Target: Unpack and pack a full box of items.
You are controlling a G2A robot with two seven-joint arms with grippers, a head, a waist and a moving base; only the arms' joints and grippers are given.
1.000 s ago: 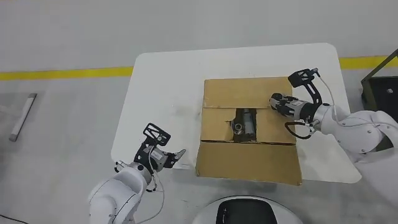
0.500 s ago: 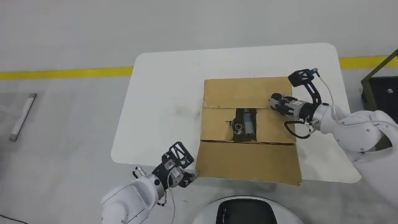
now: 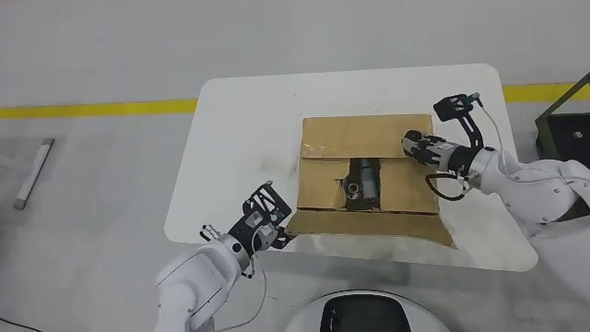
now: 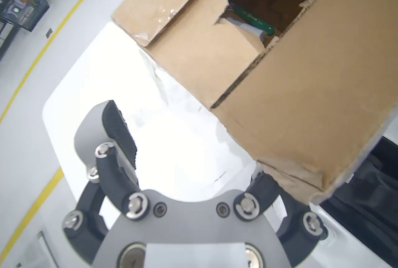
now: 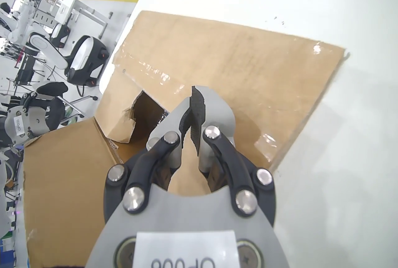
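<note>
A brown cardboard box (image 3: 369, 134) sits mid-table with its top flaps torn apart at the centre. Through the hole show a dark item (image 3: 361, 184) and a green-handled item (image 4: 253, 18). My left gripper (image 3: 274, 228) is at the near left corner of the box's near flap (image 4: 311, 63). It is open (image 4: 192, 157), with one finger (image 4: 119, 132) free and the other under the flap's torn corner. My right gripper (image 3: 410, 143) hovers over the box's right side, shut (image 5: 194, 113) with nothing between its pads, just above a flap (image 5: 233, 57).
The white table (image 3: 244, 138) has free room left of the box and along its far edge. A dark cart (image 3: 562, 134) stands off the table's right end. Yellow lines run across the floor.
My left gripper swung from the table's near left edge to the near flap's corner. That flap has tilted up from lying flat. My right gripper shifted slightly.
</note>
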